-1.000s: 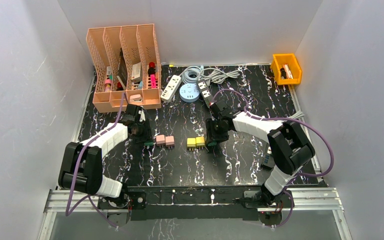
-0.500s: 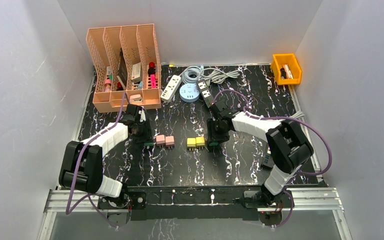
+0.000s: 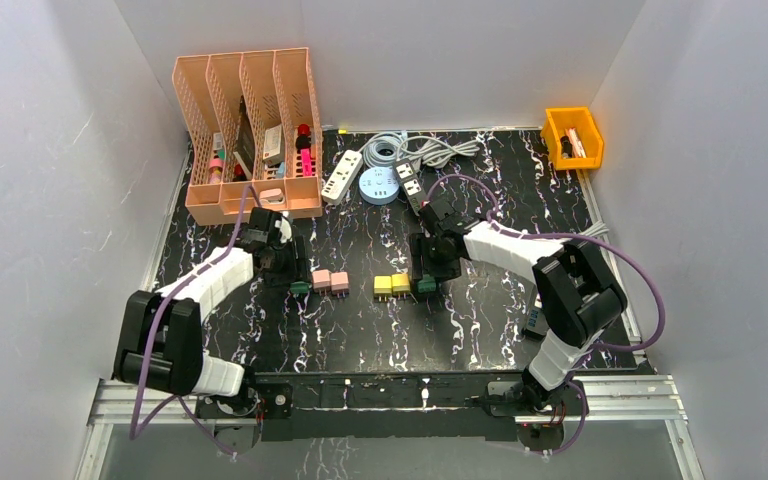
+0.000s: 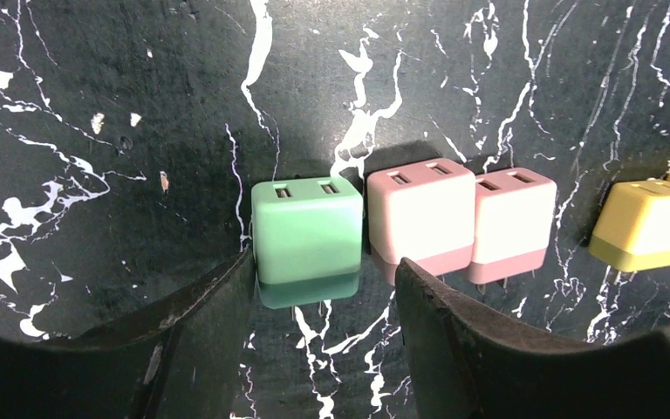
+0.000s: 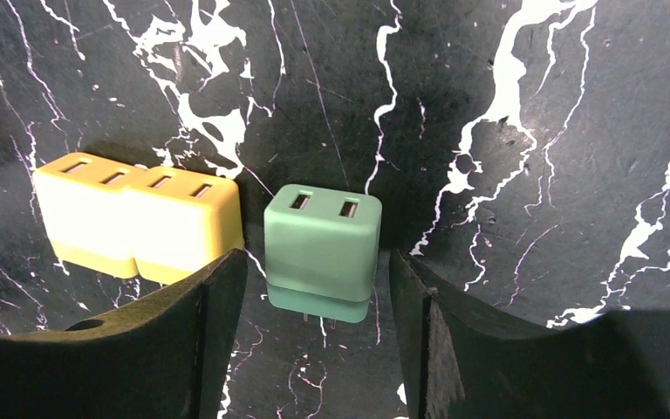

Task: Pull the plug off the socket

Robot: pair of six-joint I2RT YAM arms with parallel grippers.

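Note:
Two green plug cubes stand on the black marbled table. One (image 3: 300, 288) (image 4: 307, 231) is left of two pink plugs (image 3: 331, 282) (image 4: 462, 218). The other (image 3: 426, 286) (image 5: 323, 240) is right of two yellow plugs (image 3: 391, 285) (image 5: 140, 214). My left gripper (image 3: 293, 272) (image 4: 324, 262) is open, its fingers straddling the left green plug; the left finger sits close against its side. My right gripper (image 3: 424, 268) (image 5: 316, 257) is open around the right green plug, with gaps on both sides. A white power strip (image 3: 342, 175), a round blue socket (image 3: 378, 186) and a dark strip (image 3: 410, 185) lie at the back.
A peach file organizer (image 3: 250, 130) stands at the back left. Coiled grey cables (image 3: 415, 150) lie behind the sockets. An orange bin (image 3: 572, 135) sits at the back right. A small device (image 3: 535, 320) lies by the right arm.
Both grippers have shifted slightly toward the back of the table. The two green plugs now show more clearly below them in the top view. The plugs have not visibly moved.

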